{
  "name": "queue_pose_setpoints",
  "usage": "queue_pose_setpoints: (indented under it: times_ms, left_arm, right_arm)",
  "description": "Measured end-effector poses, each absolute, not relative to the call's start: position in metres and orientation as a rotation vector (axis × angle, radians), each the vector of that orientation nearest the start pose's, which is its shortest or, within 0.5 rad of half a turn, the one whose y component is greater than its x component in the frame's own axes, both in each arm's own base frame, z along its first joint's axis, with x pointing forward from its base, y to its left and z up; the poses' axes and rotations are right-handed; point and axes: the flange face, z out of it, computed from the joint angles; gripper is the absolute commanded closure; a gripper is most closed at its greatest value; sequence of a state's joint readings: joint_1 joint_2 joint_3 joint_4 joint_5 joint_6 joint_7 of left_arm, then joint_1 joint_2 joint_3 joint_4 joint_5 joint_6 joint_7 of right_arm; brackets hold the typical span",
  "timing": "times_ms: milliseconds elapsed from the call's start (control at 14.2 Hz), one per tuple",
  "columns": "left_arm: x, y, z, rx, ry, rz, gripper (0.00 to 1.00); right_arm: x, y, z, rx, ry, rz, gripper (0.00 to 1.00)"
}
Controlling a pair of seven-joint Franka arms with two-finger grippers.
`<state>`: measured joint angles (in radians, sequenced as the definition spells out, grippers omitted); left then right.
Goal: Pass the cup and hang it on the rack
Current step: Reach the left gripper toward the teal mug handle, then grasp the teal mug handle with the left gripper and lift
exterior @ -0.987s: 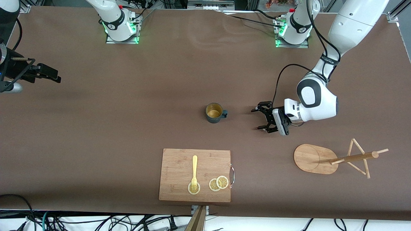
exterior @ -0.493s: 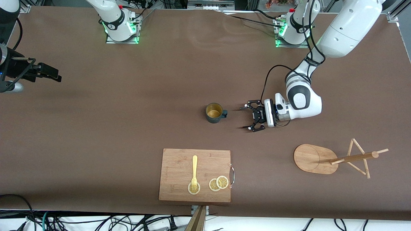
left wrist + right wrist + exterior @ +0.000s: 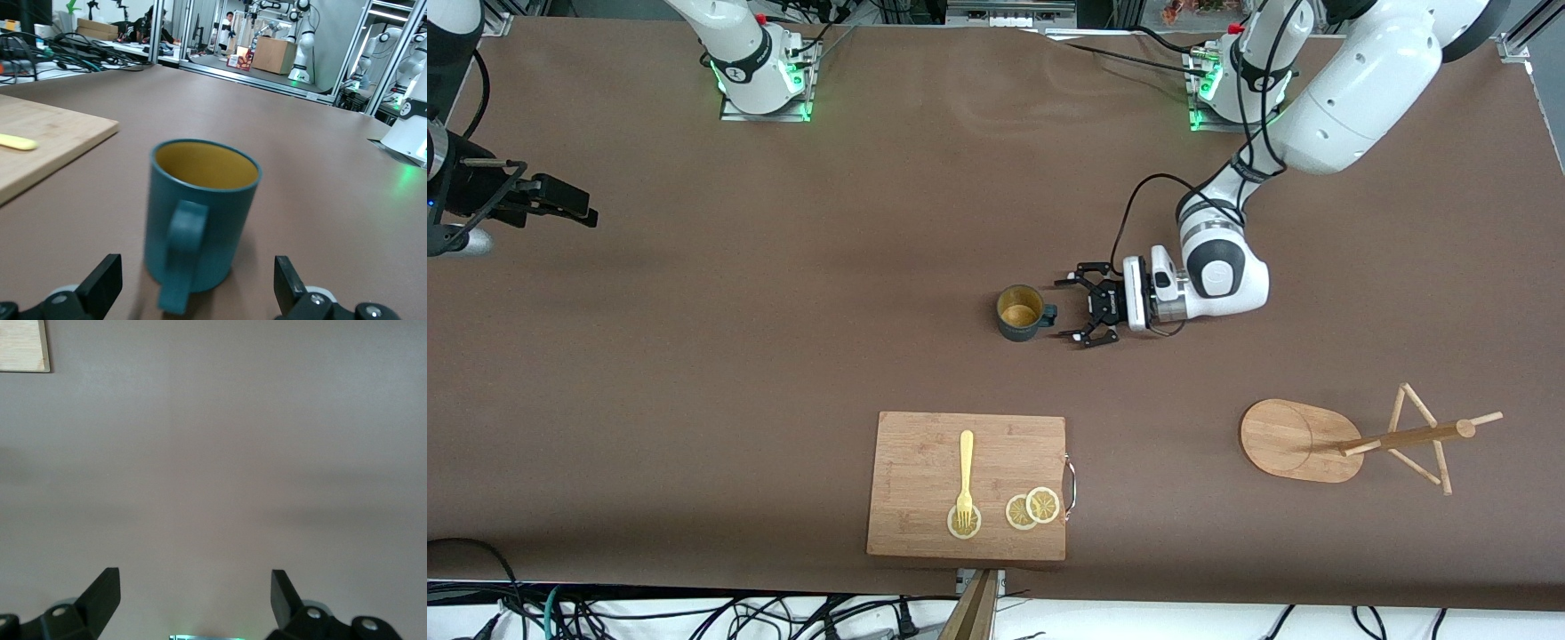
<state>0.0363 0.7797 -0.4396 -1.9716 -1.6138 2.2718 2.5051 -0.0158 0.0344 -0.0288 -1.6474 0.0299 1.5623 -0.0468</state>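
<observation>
At table centre the cup [image 3: 1020, 312] stands upright, handle pointing to 3 o'clock toward the left arm's end. Left tool [image 3: 1069, 312] now sits low just beside that handle, fingers spread wide, one tip on each side of the handle line, not touching the cup; a second ago it was well apart from the cup toward the left arm's end, half a second ago nearer, so the left arm has swept in along the table. Cup, rack [image 3: 1303, 439], cutting board [image 3: 967, 484] unchanged in place. Rack lies at 4 o'clock from the cup, near the left arm's end, nearer the front camera. Cutting board at 6 o'clock from the cup, nearer the camera, carrying a yellow fork [image 3: 965, 477] and lemon slices [image 3: 1032, 508]. Right tool [image 3: 560, 204] waits over the right arm's end of the table, same spot as before. Left wrist view adds what the front view lacks: cup [image 3: 198, 215] close up, handle facing the camera, yellow inside, both black fingertips [image 3: 101, 285] spread clear of it, board corner [image 3: 50, 143] off to the side. Right wrist view shows only bare table [image 3: 213, 453] under spread fingertips [image 3: 101, 593] plus a board corner [image 3: 24, 345].
</observation>
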Motion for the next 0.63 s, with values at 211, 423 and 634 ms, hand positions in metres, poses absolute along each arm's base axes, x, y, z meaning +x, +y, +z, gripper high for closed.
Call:
queue_pose_setpoints:
  times_ms: [211, 423, 634]
  left_arm:
    - [0.521, -0.265, 0.094, 1.566, -1.246, 0.947, 0.0]
    - [0.523, -0.269, 0.092, 1.562, -1.245, 0.951, 0.21]
    - [0.524, -0.272, 0.09, 1.557, -1.245, 0.95, 0.56]
  right_arm:
    - [0.558, -0.022, 0.569, -3.102, 0.001, 0.182, 0.0]
    - [0.56, -0.022, 0.569, -3.102, 0.001, 0.18, 0.0]
    - [0.561, -0.021, 0.57, -3.102, -0.004, 0.18, 0.0]
